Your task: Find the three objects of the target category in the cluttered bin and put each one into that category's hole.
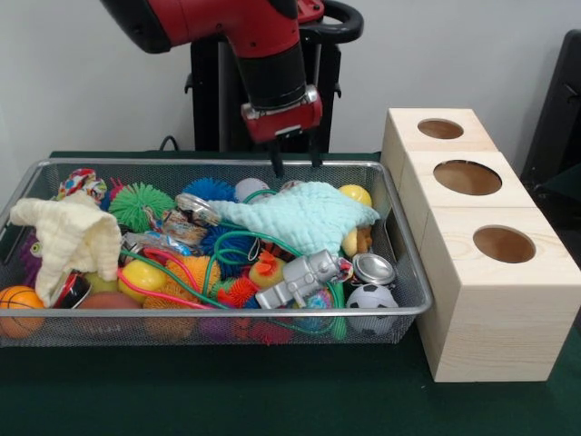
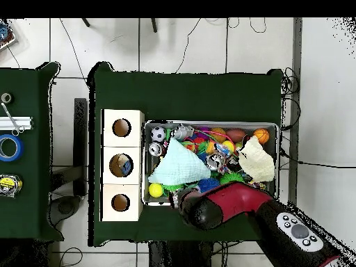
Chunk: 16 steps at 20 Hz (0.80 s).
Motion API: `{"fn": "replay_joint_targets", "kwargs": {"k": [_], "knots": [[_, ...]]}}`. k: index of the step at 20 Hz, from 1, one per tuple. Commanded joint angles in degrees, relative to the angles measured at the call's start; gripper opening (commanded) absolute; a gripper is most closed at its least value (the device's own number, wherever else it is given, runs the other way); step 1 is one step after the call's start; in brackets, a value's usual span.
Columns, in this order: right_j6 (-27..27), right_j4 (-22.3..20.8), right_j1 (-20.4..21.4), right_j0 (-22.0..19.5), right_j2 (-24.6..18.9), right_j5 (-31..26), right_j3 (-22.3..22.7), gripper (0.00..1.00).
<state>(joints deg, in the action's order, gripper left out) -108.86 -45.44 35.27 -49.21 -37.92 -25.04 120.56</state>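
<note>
The wire mesh bin (image 1: 182, 313) is packed with toys. On top lie a mint cloth (image 1: 304, 213), a cream cloth (image 1: 68, 236), a yellow ball (image 1: 355, 193), a soccer ball (image 1: 370, 298), a small basketball (image 1: 18, 304), a silver toy figure (image 1: 304, 277), a tin can (image 1: 373, 269) and green (image 1: 141, 204) and blue (image 1: 209, 190) spiky balls. My gripper (image 1: 296, 163) hangs open and empty just above the bin's far rim, over the mint cloth's edge. In the overhead view the red arm (image 2: 229, 205) hides it, beside the mint cloth (image 2: 177, 167) and yellow ball (image 2: 156, 190).
A wooden box (image 1: 490, 318) with three round holes (image 1: 467, 177) stands against the bin's right end. Seen from overhead, the box's middle hole (image 2: 121, 165) holds something blue. A separate side table carries tape rolls (image 2: 8, 147) and tools.
</note>
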Motion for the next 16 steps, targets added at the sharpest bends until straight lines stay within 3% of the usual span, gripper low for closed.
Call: {"fn": "replay_joint_targets", "kwargs": {"k": [1,5,8,11,16], "knots": [[-1.5,-0.4,6.0,3.0,-4.6,6.8,10.8,1.00],[-3.0,-2.1,5.2,5.4,-2.0,9.7,9.7,1.00],[-4.1,-7.0,0.3,8.9,3.1,14.2,5.4,1.00],[-2.1,-8.3,-4.1,8.7,4.0,15.3,1.8,1.00],[-1.8,-6.3,-2.4,9.5,3.9,14.2,1.3,1.00]]}}
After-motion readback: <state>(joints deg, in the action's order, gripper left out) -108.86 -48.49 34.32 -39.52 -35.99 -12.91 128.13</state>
